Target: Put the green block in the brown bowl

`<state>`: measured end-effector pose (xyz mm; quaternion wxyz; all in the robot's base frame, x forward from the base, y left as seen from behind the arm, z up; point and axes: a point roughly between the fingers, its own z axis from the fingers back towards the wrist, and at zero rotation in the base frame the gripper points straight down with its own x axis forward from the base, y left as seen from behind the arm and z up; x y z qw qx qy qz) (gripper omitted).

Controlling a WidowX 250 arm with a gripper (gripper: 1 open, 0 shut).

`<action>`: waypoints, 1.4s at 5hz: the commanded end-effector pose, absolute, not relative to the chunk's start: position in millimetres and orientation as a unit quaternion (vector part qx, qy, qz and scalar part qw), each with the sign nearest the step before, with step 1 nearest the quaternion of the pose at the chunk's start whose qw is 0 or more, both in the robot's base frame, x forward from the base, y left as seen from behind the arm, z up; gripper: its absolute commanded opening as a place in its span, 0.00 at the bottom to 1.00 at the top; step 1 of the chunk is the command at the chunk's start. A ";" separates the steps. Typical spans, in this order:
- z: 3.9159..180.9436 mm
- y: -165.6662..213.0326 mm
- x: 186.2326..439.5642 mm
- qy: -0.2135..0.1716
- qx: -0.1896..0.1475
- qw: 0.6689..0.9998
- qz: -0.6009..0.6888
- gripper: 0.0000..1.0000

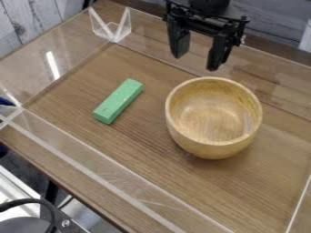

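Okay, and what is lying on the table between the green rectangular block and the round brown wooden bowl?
Nothing; the camera view shows only bare wooden tabletop between them.

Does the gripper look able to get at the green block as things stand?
Probably yes. The open gripper is above the table, and nothing stands on or against the green block. The brown bowl sits beside it with a gap between.
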<state>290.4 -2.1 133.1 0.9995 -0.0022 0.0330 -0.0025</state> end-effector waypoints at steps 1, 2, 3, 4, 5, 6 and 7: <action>130.9 5.0 279.1 0.034 -0.007 0.999 0.010 1.00; 125.1 30.0 272.5 0.034 -0.004 0.999 -0.003 1.00; 123.5 58.6 261.2 0.002 0.018 1.000 0.009 1.00; 119.7 80.7 255.8 -0.024 0.042 0.999 0.014 1.00; 116.7 96.7 251.6 -0.015 0.043 0.999 0.013 1.00; 111.9 107.4 249.1 -0.004 0.043 0.999 0.008 1.00; 99.1 117.6 256.1 0.011 0.057 0.998 0.009 1.00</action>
